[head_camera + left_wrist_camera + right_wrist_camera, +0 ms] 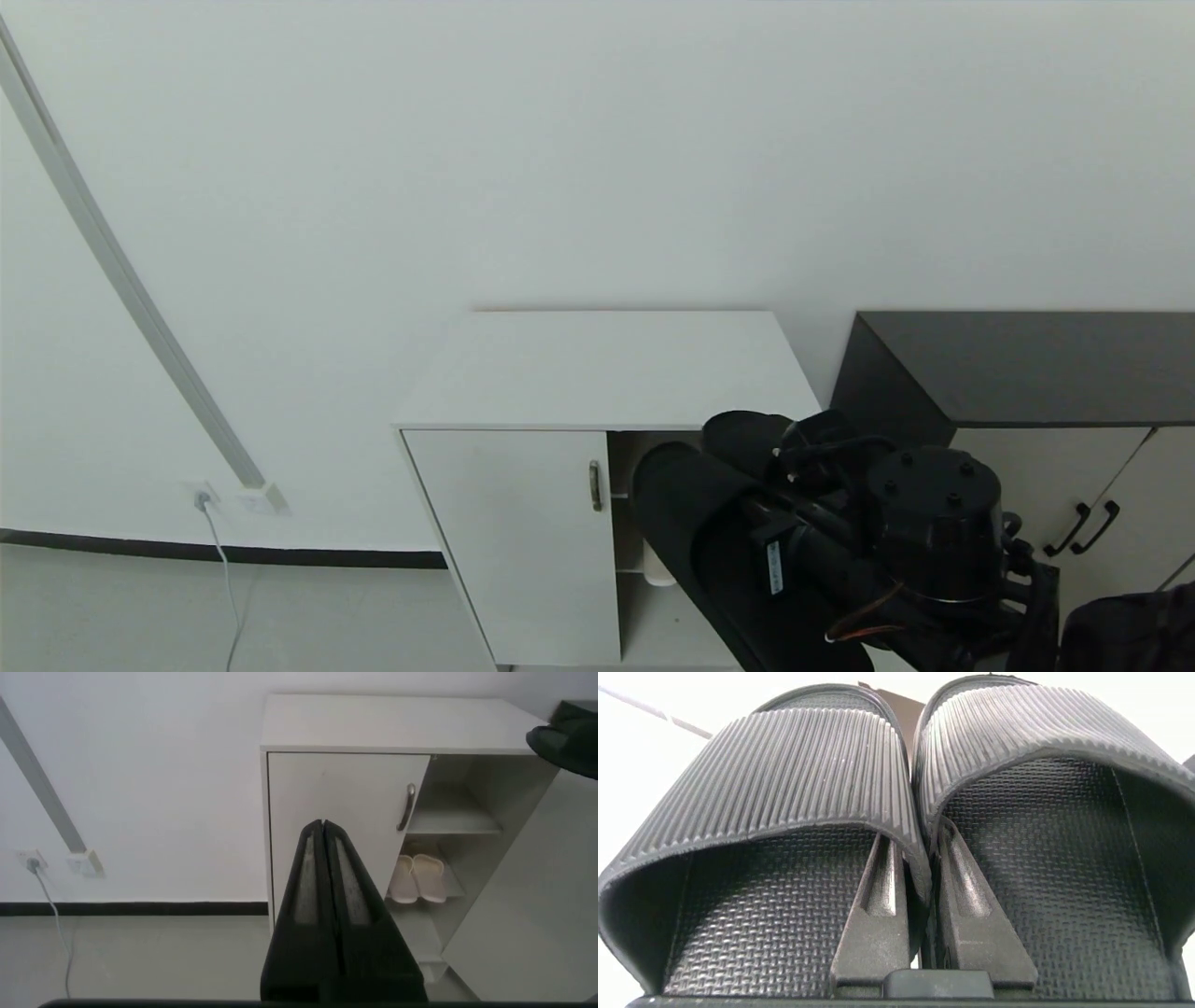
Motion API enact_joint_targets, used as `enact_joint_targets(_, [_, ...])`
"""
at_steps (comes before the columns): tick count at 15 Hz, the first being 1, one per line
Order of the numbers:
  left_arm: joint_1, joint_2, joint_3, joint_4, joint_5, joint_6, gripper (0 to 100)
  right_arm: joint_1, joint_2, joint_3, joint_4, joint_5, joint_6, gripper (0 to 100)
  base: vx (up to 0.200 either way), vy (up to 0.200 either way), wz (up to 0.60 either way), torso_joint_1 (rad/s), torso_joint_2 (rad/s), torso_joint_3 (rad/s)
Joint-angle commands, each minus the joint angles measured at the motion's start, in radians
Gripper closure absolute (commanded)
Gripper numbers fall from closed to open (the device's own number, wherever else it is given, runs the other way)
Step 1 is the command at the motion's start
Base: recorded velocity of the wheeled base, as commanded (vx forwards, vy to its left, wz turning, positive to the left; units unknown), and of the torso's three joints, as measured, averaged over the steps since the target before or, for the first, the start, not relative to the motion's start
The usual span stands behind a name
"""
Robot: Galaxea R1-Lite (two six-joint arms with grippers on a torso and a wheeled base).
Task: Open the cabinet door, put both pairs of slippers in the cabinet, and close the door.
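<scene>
Right wrist view | right gripper (913, 863) pinches black ribbed slippers (775, 775) | left gripper (322, 833) closed, empty

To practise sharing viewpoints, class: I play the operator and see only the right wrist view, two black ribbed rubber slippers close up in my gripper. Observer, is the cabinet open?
Observer: Yes. Just beyond your black ribbed slippers, the white box-shaped cabinet has its right compartment standing open.
Operator: Anything inside?
Observer: A pale pair of slippers lies side by side on a shelf.
Operator: And the left gripper?
Observer: The left gripper is shut on nothing, pointing at the cabinet.
</scene>
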Motion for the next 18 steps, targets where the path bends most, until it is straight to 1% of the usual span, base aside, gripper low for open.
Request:
enact_joint_targets(1, [0.001,0.001,0.001,0.000,-0.001,0.000,100,0.002,0.004,0.000,0.000,0.000,0.000,100,0.000,0.000,0.00,-0.154,0.35,0.183])
enact_joint_targets(10, [0.001,0.001,0.001,0.000,0.001,-0.002,100,0.000,0.016,0.008,0.000,0.002,0.001,100,0.000,0.000,0.00,-0.157,0.37,0.206])
enact_joint_targets(18, [0.001,0.001,-0.001,0.000,0.001,0.000,100,0.002,0.021,0.014,0.000,0.002,0.000,100,0.000,0.000,0.00,-0.220,0.53,0.312])
